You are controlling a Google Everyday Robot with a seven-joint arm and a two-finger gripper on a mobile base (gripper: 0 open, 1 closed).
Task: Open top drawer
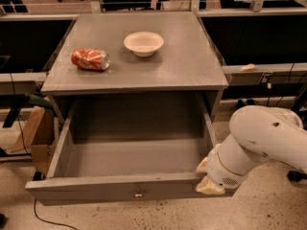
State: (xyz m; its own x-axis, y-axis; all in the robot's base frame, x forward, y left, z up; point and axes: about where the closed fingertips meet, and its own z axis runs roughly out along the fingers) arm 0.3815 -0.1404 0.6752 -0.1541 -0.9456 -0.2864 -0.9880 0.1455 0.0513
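The top drawer (pixel 110 189) is a wide grey drawer under the cabinet top. It stands pulled far out, and its deep grey box (pixel 129 155) is open to view with nothing in it. A small round metal knob (pixel 138 193) sits at the middle of the front panel. My gripper (pixel 208 177) is at the right end of the drawer front, up against its top corner. The thick white arm (pixel 261 138) reaches in from the right.
A crushed red can (pixel 90 59) and a white bowl (pixel 143 43) sit on the grey cabinet top (pixel 192 66). A cardboard box (pixel 32 135) stands on the floor at the left, with a black cable (pixel 45 218) beside it. Dark desks run behind.
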